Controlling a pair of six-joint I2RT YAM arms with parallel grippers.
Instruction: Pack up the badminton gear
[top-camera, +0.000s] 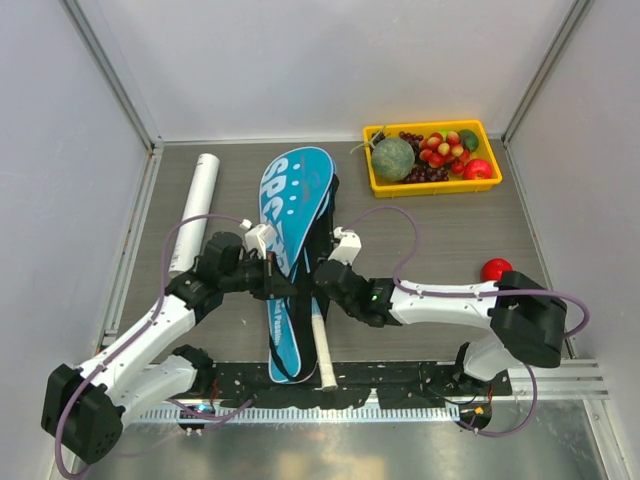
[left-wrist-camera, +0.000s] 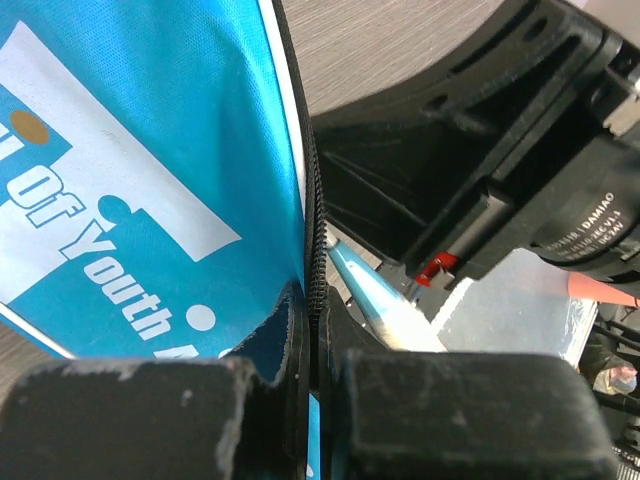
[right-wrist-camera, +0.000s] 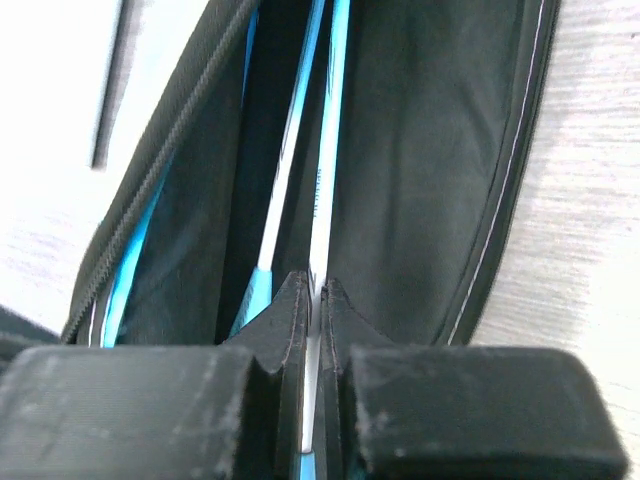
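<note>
The blue "SPORT" bag (top-camera: 292, 215) lies lengthwise in the middle of the table, its right side open. My left gripper (top-camera: 283, 276) is shut on the bag's upper zipper edge (left-wrist-camera: 314, 240), holding the flap up. My right gripper (top-camera: 322, 282) is shut on the thin white and light-blue shaft of a racket (right-wrist-camera: 322, 190) that reaches into the bag's black inside (right-wrist-camera: 430, 150). A second racket shaft (right-wrist-camera: 287, 170) lies beside it in the bag. One white handle (top-camera: 322, 355) sticks out at the near end. The long white tube (top-camera: 195, 210) lies left of the bag.
A yellow tray (top-camera: 380, 185) of fruit stands at the back right. One red round fruit (top-camera: 496, 269) sits by the right arm's elbow. The right arm's black wrist (left-wrist-camera: 480, 150) is close beside my left gripper (left-wrist-camera: 313, 312). Grey walls enclose the table.
</note>
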